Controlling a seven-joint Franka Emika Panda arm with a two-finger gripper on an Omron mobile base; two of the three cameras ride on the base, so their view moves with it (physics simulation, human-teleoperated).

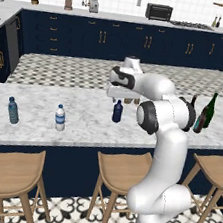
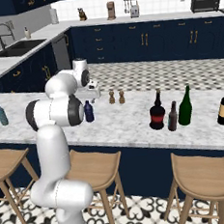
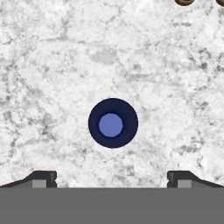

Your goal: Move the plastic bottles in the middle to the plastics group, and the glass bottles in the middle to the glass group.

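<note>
Navy plastic bottle (image 3: 113, 123) upright on marble counter (image 3: 52, 65), gripper (image 3: 112, 178) spread wide, seemingly above.

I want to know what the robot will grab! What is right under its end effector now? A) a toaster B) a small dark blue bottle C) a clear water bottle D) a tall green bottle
B: the hand view looks straight down on the round top of the navy bottle, between the open end effector fingertips, and nothing is held.
</note>
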